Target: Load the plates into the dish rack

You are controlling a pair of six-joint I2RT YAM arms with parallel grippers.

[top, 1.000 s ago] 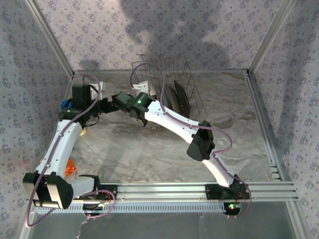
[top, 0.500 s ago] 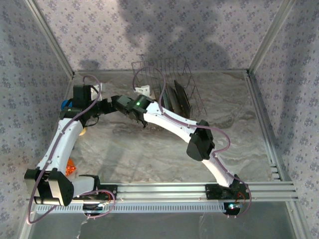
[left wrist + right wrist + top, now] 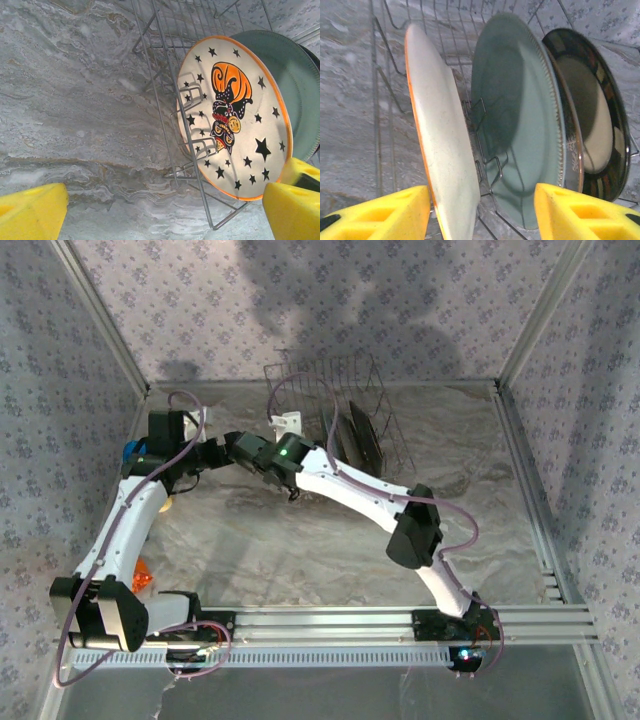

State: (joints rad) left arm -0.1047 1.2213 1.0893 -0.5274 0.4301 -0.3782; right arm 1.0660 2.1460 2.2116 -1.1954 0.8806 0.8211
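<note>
Both jaws apart; black plate (image 3: 600, 115) half hidden behind teal plate (image 3: 520, 115) in rack (image 3: 340, 375).

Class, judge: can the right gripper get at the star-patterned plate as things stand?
Probably yes: the open right gripper straddles the star-patterned plate by its rim in the dish rack, with nothing in between.

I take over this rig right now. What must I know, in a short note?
Left claw: open, empty, facing the dish rack.
Right claw: open, one finger on each side of the cream star plate, not gripping it.
Plates: the cream star plate, teal plate and black plate stand upright in the rack.
Done: these three are loaded.
Left: draw the right claw back. I cannot confirm a fourth plate.
</note>
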